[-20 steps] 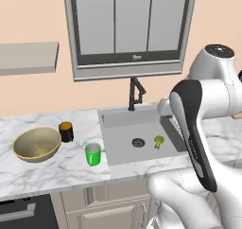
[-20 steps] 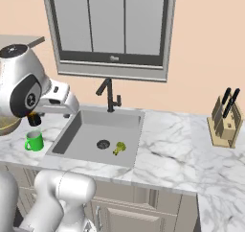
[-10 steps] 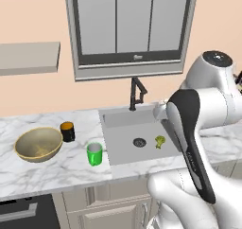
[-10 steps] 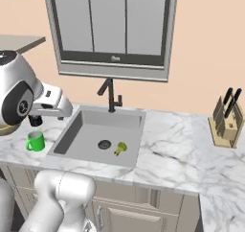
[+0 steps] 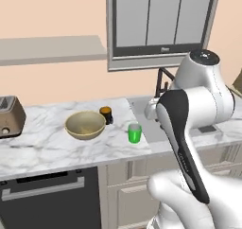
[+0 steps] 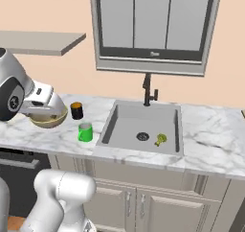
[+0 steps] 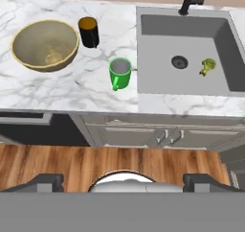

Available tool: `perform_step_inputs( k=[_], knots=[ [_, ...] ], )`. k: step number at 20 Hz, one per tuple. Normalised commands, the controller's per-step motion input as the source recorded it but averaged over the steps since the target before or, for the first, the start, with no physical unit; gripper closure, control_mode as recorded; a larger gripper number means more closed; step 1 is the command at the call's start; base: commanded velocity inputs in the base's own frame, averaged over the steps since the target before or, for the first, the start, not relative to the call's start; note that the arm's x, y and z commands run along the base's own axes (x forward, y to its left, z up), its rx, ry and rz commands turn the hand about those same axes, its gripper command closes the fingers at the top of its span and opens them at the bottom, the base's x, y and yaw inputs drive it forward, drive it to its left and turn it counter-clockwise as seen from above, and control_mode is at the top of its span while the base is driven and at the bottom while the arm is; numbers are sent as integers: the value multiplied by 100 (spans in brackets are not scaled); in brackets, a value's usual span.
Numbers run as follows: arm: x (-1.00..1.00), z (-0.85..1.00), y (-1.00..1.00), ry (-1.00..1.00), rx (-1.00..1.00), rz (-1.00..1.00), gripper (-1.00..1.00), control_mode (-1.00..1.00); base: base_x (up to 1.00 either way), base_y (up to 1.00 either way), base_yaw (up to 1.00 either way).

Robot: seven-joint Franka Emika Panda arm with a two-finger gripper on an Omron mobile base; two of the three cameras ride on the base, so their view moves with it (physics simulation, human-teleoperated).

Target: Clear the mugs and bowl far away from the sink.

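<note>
The tan bowl sits on the marble counter, left of the sink. The black mug with an orange inside stands just right of the bowl. The green mug stands upright near the counter's front edge, close to the sink's left rim. My gripper hangs high above the counter's front edge, looking down, open with nothing between its fingers. In the left base view the bowl, black mug and green mug sit left of my arm; in the right one the bowl is partly behind my hand.
A piece of broccoli lies in the sink by the drain. The black faucet rises behind the basin. A toaster stands at the counter's far left. A dark dishwasher front sits below the counter.
The whole picture has shifted right in both base views, so the base has driven left along the counter. The mugs and bowl keep their places on the counter. The gripper stays open.
</note>
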Motion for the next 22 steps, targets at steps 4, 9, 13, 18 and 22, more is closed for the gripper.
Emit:
perform_step_inputs(
  k=[4,9,13,18,22],
  knots=[
    [0,0,0,0,0,0,-100,100,-63,7,-15],
    [0,0,0,0,0,0,-100,100,-2,20,-18],
    [0,0,0,0,0,0,-100,100,1,25,-13],
    [0,0,0,0,0,0,-100,100,4,59,-8],
    [0,0,0,0,0,0,-100,100,19,48,-7]
  ],
)
